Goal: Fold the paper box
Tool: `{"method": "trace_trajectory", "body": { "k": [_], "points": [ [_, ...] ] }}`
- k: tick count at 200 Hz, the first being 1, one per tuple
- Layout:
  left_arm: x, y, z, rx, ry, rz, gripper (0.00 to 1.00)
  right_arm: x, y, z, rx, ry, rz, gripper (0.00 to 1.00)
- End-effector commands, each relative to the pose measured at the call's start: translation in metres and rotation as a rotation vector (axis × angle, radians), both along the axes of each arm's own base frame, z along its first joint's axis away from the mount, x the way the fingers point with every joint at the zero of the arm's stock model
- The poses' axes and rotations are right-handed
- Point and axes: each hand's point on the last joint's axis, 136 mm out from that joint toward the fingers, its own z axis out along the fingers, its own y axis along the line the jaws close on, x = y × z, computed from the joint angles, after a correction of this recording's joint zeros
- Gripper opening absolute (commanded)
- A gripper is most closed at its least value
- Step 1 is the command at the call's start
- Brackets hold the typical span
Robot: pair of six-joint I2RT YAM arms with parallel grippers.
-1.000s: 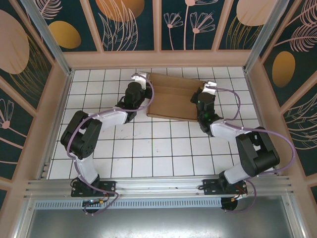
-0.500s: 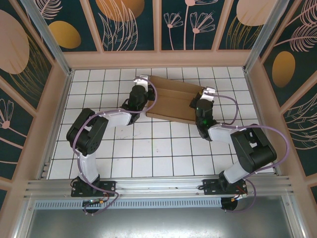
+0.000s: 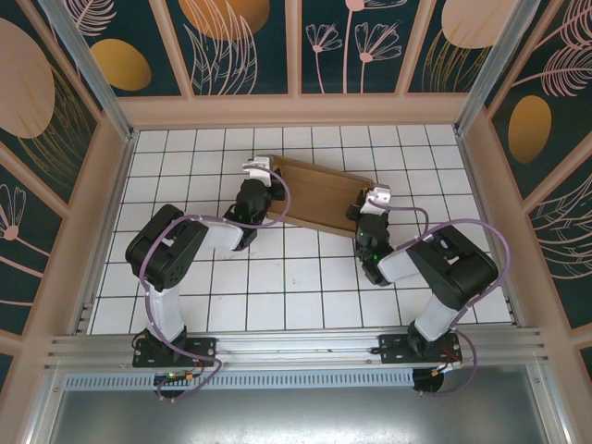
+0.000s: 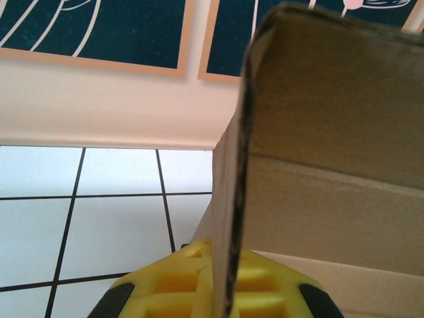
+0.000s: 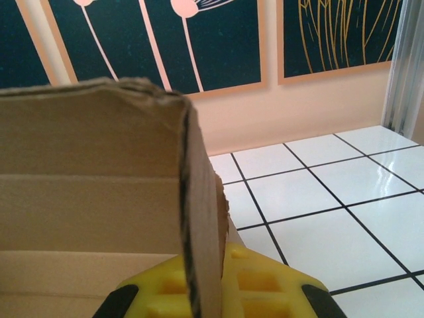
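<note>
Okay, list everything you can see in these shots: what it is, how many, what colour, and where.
paper box: one, brown, far middle of the table, gripped at both ends
table: one, white tiles with dark lines, under the box
wall panels: several, dark teal with peach plant prints, around the table
metal rail: one, silver, near edge
left arm, right arm: two, black and white, purple cables
left gripper: yellow pads, shut on the box's left wall
right gripper: yellow pads, shut on its right wall
</note>
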Motion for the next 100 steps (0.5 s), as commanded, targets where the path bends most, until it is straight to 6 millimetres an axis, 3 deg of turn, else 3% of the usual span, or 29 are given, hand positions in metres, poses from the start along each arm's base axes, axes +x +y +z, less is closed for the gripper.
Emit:
{"method": "trace_trajectory", "body": {
  "k": [1, 24, 32, 47, 64, 100],
  "points": [
    [-0.02, -0.03, -0.023, -0.005, 0.05, -0.126, 0.0, -0.009, 0.018, 0.019, 0.025, -0.095, 0.055, 0.03],
    [-0.018, -0.027, -0.026, 0.004, 0.062, -0.11, 0.0, -0.016, 0.017, 0.028, 0.024, -0.129, 0.061, 0.12],
    [-0.018, -0.027, -0.027, 0.007, 0.065, -0.105, 0.0, -0.017, 0.017, 0.031, 0.019, -0.133, 0.071, 0.21],
    [-0.017, -0.026, -0.03, 0.009, 0.075, -0.097, 0.0, -0.023, 0.018, 0.04, 0.031, -0.142, 0.099, 0.51],
    [-0.015, -0.024, -0.035, 0.018, 0.089, -0.082, 0.0, -0.034, 0.022, 0.051, 0.055, -0.136, 0.17, 0.68],
    [-0.015, -0.022, -0.042, 0.027, 0.103, -0.066, 0.0, -0.058, 0.009, 0.064, 0.11, -0.117, 0.213, 0.79]
  ]
}}
